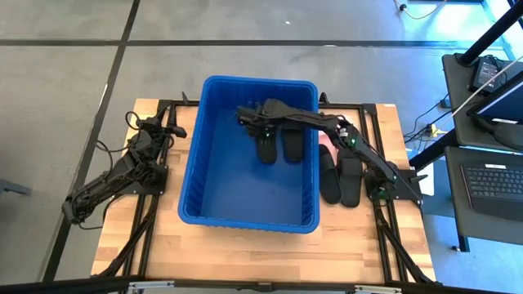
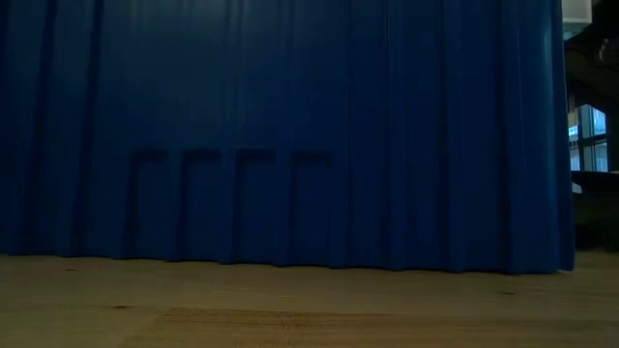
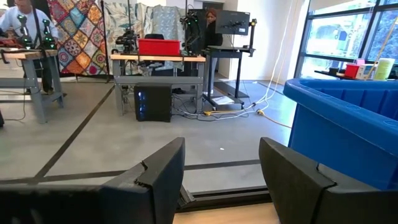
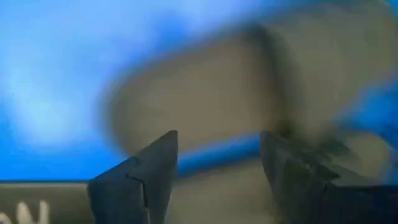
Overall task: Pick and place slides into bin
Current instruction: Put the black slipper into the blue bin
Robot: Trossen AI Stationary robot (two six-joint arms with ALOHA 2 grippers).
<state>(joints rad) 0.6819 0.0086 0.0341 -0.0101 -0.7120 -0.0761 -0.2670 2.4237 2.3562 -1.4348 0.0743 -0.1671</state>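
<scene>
The blue bin (image 1: 245,222) stands at the table's middle; its wall fills the low view (image 2: 290,126) and shows in the left wrist view (image 3: 348,124). Two black slides (image 1: 265,148) (image 1: 292,145) lie side by side on its floor. My right gripper (image 1: 245,114) reaches over the bin's far part, fingers apart (image 4: 217,168); a blurred pale shape (image 4: 205,93) fills the view beyond them. Two more black slides (image 1: 331,184) (image 1: 352,181) and a pale pink slide (image 1: 326,153) lie on the table right of the bin. My left gripper (image 1: 155,122) waits open and empty at the table's far left (image 3: 221,180).
The bin takes up most of the table's middle, and its right rim stands close to the slides outside it. The right arm (image 1: 359,151) crosses over that rim and over the pink slide. Beyond the table are benches, a monitor stand and a person (image 3: 18,25).
</scene>
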